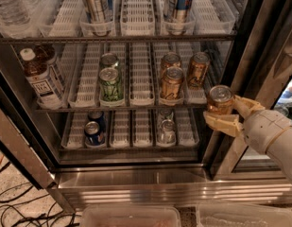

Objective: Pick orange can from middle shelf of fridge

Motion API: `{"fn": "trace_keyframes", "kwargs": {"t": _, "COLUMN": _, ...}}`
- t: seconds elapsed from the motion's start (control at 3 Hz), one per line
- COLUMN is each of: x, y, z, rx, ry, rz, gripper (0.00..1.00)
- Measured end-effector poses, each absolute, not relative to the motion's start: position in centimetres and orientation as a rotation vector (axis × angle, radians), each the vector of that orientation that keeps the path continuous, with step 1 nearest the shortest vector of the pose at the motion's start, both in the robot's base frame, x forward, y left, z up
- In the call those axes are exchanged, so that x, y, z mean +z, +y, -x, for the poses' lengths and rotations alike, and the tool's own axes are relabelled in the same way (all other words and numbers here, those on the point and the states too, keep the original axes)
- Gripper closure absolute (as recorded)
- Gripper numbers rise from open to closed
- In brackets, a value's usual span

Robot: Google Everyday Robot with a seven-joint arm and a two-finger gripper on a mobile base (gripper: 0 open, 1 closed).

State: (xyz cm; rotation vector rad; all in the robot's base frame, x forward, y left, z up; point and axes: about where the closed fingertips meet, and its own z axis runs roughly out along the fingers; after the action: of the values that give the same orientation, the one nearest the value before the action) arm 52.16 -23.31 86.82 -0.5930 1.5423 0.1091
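Observation:
My gripper [227,112] is shut on an orange can [219,99] and holds it upright just outside the fridge [136,174], at the right end of the middle shelf [136,105]. Three more orange cans stand on that shelf: one in front [171,83], one behind it [170,60] and one to the right [198,69]. Two green cans [110,84] stand one behind the other in a lane to their left.
A brown bottle [41,79] stands at the left of the middle shelf. Tall slim cans [96,4] stand on the rack above. A blue can [92,132] and a silver can [167,130] sit on the lower rack. The dark door frame [252,41] is close behind the gripper. Cables [13,207] lie on the floor at left.

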Motion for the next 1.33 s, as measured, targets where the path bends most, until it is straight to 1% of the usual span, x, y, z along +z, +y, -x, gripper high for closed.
{"fn": "trace_keyframes", "kwargs": {"t": 0.33, "x": 86.8, "y": -23.3, "z": -52.2, "rx": 0.109, "ry": 1.542, "rz": 0.593, "gripper": 1.00}}
{"fn": "trace_keyframes", "kwargs": {"t": 0.67, "x": 87.0, "y": -21.0, "z": -51.2, "rx": 0.139, "ry": 1.531, "rz": 0.659, "gripper": 1.00}}
{"fn": "trace_keyframes", "kwargs": {"t": 1.33, "x": 88.5, "y": -12.7, "z": -45.2, "rx": 0.276, "ry": 1.475, "rz": 0.746, "gripper": 1.00}}
